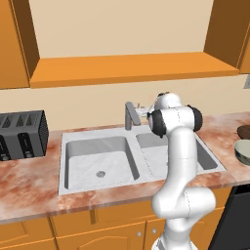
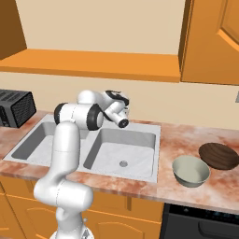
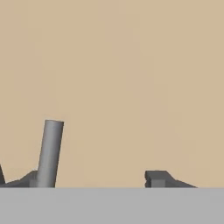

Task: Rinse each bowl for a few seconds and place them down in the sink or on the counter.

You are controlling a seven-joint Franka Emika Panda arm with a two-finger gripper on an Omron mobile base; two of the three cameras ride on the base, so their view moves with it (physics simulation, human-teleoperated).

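The arm is up behind the sink [image 2: 154,140], its gripper [image 1: 142,111] reaching toward the back wall right by the grey angular faucet [image 1: 130,115]. From the hand camera, the beige wall sits straight ahead, with a grey upright lever of the faucet [image 3: 49,153] rising at the lower left. The two dark fingertips [image 3: 158,178] sit wide apart at the bottom, and the lever stands between them near the left one; whether the jaws touch it I cannot tell, but they are apart and nothing is clamped.

Over on the reddish-brown marbled tabletop [image 2: 177,135], to the right of the sink, the two bowls sit, the green one upright and the brown one upside down. The cream-green bowl [image 2: 190,170] is nearer the front edge, just beside the right basin's rim. The dark brown bowl [image 2: 218,156] lies just behind and right of it, close or touching. Both basins are bare apart from their drains.

A black toaster [image 1: 22,134] stands on the tabletop left of the sink, against the wall.
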